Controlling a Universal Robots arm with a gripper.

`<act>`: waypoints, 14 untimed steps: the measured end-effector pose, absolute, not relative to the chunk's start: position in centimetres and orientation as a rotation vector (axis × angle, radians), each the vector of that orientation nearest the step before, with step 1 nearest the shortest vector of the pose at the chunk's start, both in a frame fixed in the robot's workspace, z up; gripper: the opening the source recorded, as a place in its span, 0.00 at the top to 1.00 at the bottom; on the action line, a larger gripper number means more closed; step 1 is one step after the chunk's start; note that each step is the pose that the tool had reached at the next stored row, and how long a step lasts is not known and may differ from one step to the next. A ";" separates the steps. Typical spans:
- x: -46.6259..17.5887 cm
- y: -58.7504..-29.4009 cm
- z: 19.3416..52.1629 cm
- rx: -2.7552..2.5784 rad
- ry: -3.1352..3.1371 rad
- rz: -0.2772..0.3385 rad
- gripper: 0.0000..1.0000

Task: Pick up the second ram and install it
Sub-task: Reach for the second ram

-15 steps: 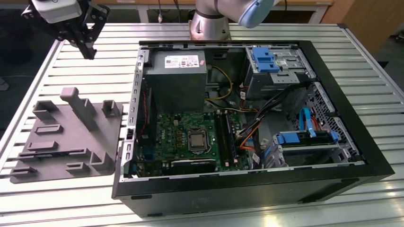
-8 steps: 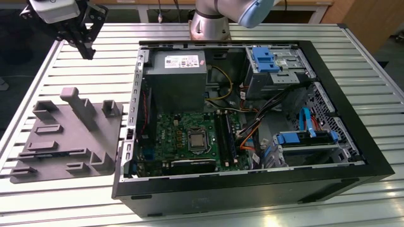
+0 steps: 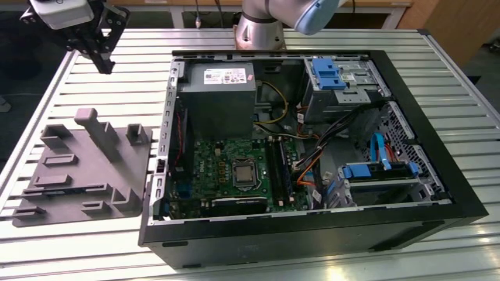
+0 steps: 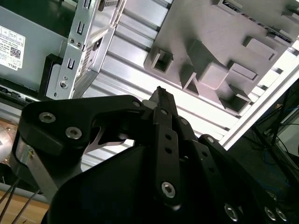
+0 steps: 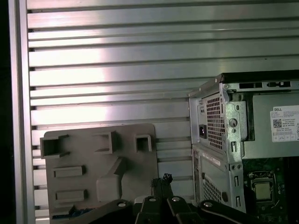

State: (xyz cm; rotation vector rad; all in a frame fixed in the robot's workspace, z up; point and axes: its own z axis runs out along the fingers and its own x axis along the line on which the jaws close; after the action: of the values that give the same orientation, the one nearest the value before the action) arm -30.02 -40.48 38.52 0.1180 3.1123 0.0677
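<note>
Grey second ram (image 3: 69, 188) edge-on in tray (image 3: 117, 175)

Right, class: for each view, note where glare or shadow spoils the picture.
Exterior view: dim inside the computer case. Second wrist view: table slats blown white beside the grey tray, the hand dark. First wrist view: bright bands across the slats.

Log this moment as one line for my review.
tool: shut, nothing gripped | place: above slatted metal table, near grey moulded plastic tray | open black computer case: apart from tool
</note>
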 end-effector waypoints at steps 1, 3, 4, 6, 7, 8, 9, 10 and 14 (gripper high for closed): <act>-30.1 -40.5 38.5 0.118 3.112 0.068 0.89; -30.2 -40.5 38.5 0.118 3.112 0.068 0.89; -30.2 -40.5 38.5 0.118 3.112 0.068 0.89; -30.4 -40.5 38.5 0.118 3.112 0.068 0.89; -30.4 -40.5 38.5 0.118 3.112 0.068 0.89; -30.5 -40.5 38.5 0.118 3.112 0.068 0.89; -30.5 -40.5 38.5 0.118 3.112 0.068 0.89; -30.6 -40.5 38.5 0.118 3.112 0.068 0.89; -30.8 -40.5 38.5 0.118 3.112 0.068 0.89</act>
State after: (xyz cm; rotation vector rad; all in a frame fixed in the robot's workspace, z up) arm -30.83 -40.54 38.46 0.1180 3.1123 0.0677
